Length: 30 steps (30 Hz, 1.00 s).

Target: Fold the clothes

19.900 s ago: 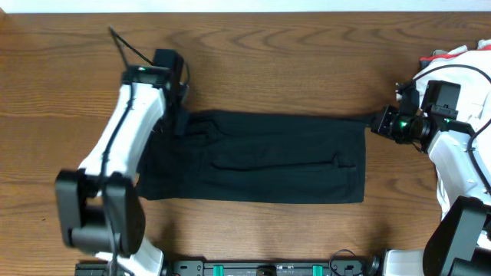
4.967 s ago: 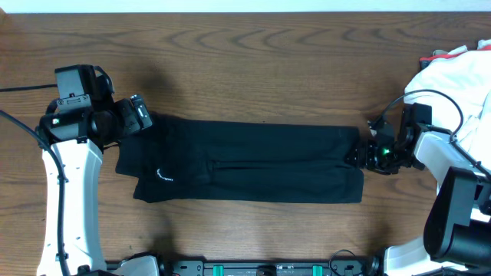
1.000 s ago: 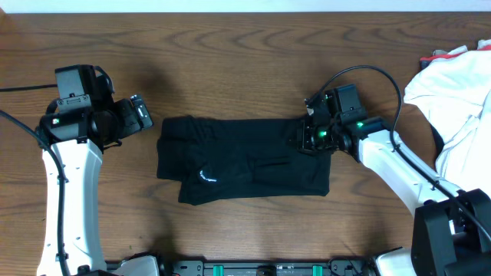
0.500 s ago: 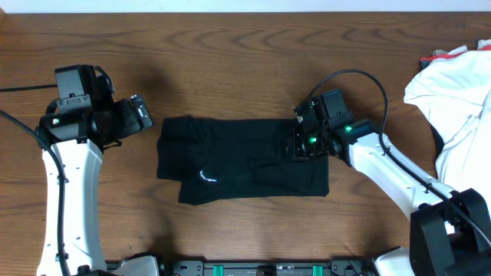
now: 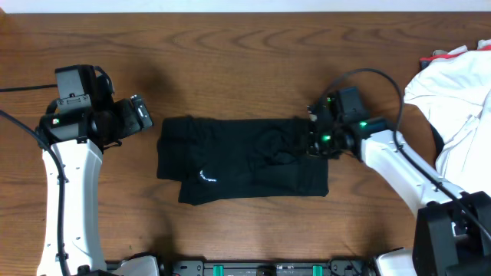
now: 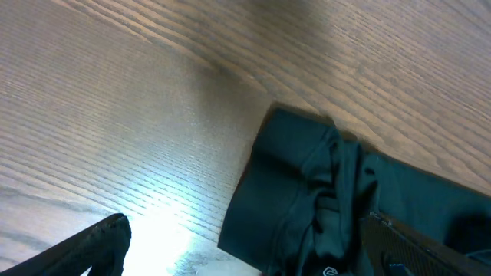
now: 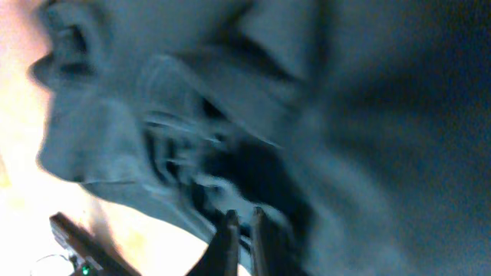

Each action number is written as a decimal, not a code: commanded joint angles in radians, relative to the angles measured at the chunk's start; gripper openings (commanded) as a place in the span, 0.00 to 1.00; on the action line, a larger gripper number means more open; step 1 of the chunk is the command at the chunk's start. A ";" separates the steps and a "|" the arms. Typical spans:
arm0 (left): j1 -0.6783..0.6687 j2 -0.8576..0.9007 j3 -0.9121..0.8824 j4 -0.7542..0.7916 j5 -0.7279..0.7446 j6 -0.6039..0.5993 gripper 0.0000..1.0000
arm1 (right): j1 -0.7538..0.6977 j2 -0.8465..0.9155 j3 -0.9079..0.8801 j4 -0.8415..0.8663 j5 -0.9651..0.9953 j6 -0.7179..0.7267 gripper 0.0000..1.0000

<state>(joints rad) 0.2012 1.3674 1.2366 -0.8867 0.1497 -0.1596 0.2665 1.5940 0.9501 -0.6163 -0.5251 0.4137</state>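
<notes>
Pulling back toward the right edge of the black shirt (image 5: 238, 165), my right gripper (image 5: 316, 142) has its fingers pressed together. Whether a pinch of cloth sits between them, the blurred wrist view won't tell me. Seconds ago the shirt lay as a long band across the table; now it is a compact block at mid-table, its white logo (image 5: 205, 176) facing up near the left end and a small pucker left beside the gripper. I read that as the crosswise fold made, with smoothing perhaps still due. My left gripper (image 5: 143, 115) hovers spread wide just off the shirt's upper left corner. Beyond lies the brown wood-grain table (image 5: 253, 61) and a heap of white cloth (image 5: 460, 100) at its right edge — nothing of the room shows.
</notes>
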 commanded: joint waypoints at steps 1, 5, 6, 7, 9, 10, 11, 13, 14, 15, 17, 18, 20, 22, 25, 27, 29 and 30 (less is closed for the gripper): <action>0.000 -0.009 0.011 -0.002 -0.008 0.002 0.98 | -0.010 -0.021 0.014 -0.048 0.037 -0.024 0.01; 0.000 -0.009 0.011 -0.002 -0.008 0.002 0.98 | 0.033 -0.021 -0.013 -0.087 0.106 -0.029 0.01; 0.000 -0.009 0.011 -0.002 -0.008 0.002 0.98 | 0.049 -0.021 -0.026 -0.075 0.118 -0.025 0.01; 0.000 -0.009 0.011 -0.002 -0.008 0.002 0.98 | 0.060 -0.021 -0.036 -0.059 0.118 -0.025 0.02; 0.000 -0.009 0.011 -0.002 -0.008 0.002 0.98 | 0.095 -0.021 -0.065 0.003 0.118 -0.007 0.02; 0.000 -0.009 0.011 -0.002 -0.008 0.002 0.98 | 0.113 -0.020 -0.079 0.035 0.118 0.010 0.02; 0.000 -0.009 0.011 -0.002 -0.008 0.002 0.98 | 0.132 -0.016 -0.091 0.069 0.117 0.027 0.02; 0.001 -0.009 0.011 -0.002 -0.008 0.002 0.98 | 0.169 -0.009 -0.104 0.123 0.102 0.046 0.01; 0.000 -0.009 0.011 -0.002 -0.008 0.002 0.98 | 0.192 -0.006 -0.108 0.158 0.069 0.045 0.01; 0.000 -0.009 0.011 -0.002 -0.008 0.002 0.98 | 0.212 -0.005 -0.108 0.185 0.038 0.043 0.01; 0.000 -0.009 0.011 -0.002 -0.008 0.002 0.98 | 0.259 -0.005 -0.108 0.259 -0.043 0.016 0.01; 0.001 -0.009 0.011 -0.002 -0.008 0.002 0.98 | 0.279 -0.006 -0.106 0.290 -0.072 -0.004 0.01; 0.000 -0.009 0.011 -0.002 -0.008 0.002 0.98 | 0.303 -0.013 -0.096 0.306 -0.082 -0.027 0.01; 0.000 -0.009 0.011 -0.002 -0.008 0.002 0.98 | 0.299 -0.035 -0.086 0.293 -0.056 -0.031 0.01; 0.000 -0.009 0.011 -0.002 -0.008 0.002 0.98 | 0.259 -0.107 -0.079 0.261 0.046 -0.053 0.01; 0.000 -0.009 0.011 -0.002 -0.008 0.002 0.98 | 0.217 -0.157 -0.079 0.218 0.109 -0.052 0.01; 0.000 -0.009 0.011 -0.002 -0.008 0.002 0.98 | 0.164 -0.193 -0.079 0.147 0.143 -0.051 0.02; 0.000 -0.009 0.011 -0.002 -0.008 0.002 0.98 | 0.136 -0.200 -0.079 0.104 0.153 -0.051 0.01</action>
<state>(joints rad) 0.2012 1.3674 1.2366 -0.8867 0.1497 -0.1596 0.4675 1.4345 0.8528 -0.4633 -0.4545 0.3824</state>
